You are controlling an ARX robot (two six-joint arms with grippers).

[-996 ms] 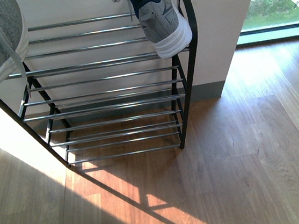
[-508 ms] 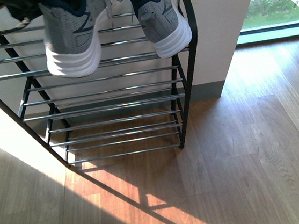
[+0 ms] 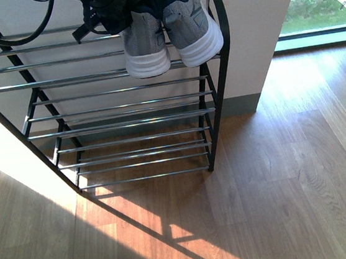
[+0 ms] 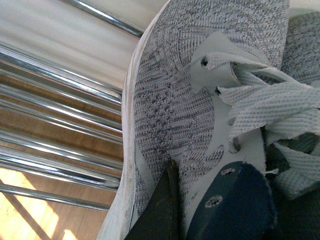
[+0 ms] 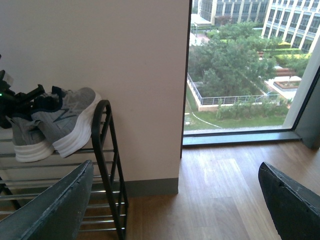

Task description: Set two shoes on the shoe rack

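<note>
Left gripper [image 4: 202, 172] clamps the grey knit sneaker [image 3: 145, 47] by its laced side; it's atop the shoe rack [image 3: 122, 124], just beside the second sneaker [image 3: 194, 28]. Right gripper [image 5: 170, 207] hangs clear, fingers [image 5: 50, 210] spread wide.

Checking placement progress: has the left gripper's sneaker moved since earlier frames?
Yes. The held sneaker moved right along the shoe rack, toward its right side frame, and is now beside the other sneaker.
</note>
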